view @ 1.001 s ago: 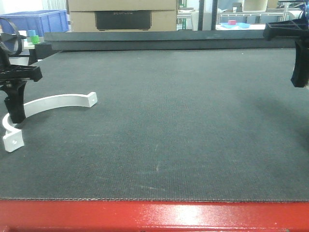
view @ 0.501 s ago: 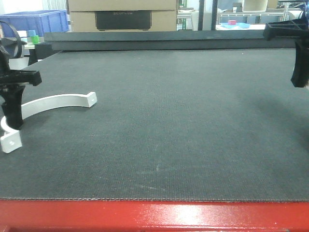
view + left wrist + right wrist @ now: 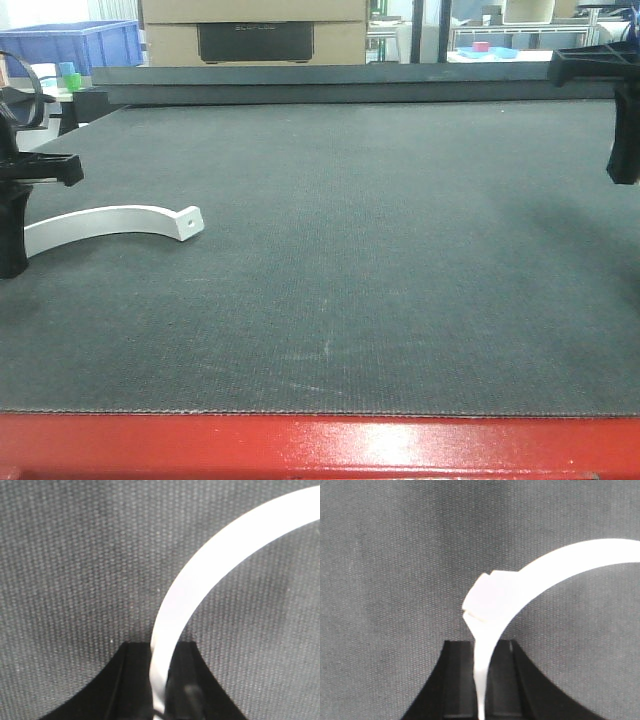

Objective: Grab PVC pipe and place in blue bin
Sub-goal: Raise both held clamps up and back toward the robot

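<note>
Left tool [image 3: 12, 240] squeezed tight on the PVC pipe [image 3: 110, 220], at its left end; right end down on the table [image 3: 350, 260]. Far behind the pipe, blue bin [image 3: 80, 45], inside hidden. Far right of the pipe, right tool [image 3: 624, 130] pinching another white curved piece [image 3: 535, 575]. Pipe's left end higher than before.

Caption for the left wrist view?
Left gripper shut on the curved white PVC pipe, dark woven mat below.

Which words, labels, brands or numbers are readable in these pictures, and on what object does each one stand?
On the dark panel of the cardboard box: faint lettering, too blurred to read.
On the PVC pipe, the blue bin and in both wrist views: no text visible.
</note>
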